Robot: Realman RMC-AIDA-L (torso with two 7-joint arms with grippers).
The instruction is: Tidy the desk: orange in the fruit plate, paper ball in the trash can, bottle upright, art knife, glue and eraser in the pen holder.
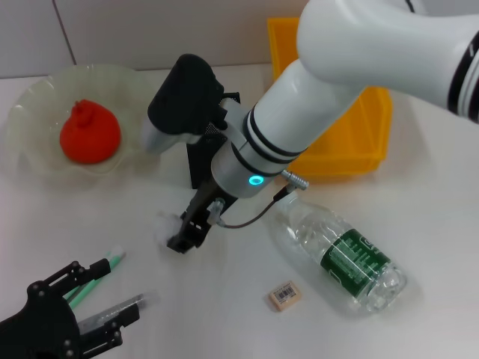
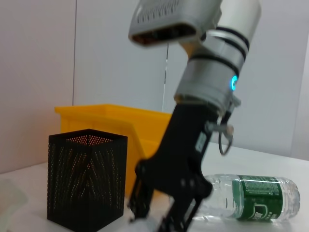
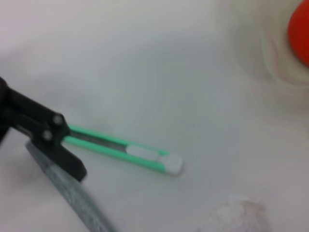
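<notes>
Overhead, the right pincer [image 1: 182, 238] brackets the paper ball [image 1: 166, 224] on the worktop [image 1: 419, 217], jaws apart beside the pen holder [image 2: 87, 175], while its wrist shows that light, crushable wad [image 3: 235, 213], best pinched mid-body.

Desk [image 1: 419, 224]: smooth white top, evenly lit, soft shadows, faint glare. Behind its far edge, a pale wall [image 1: 150, 30] of large light-grey panels with thin dark seams, one running vertically. Left wrist view shows the same wall [image 2: 96, 53], plain, seams vertical.
</notes>
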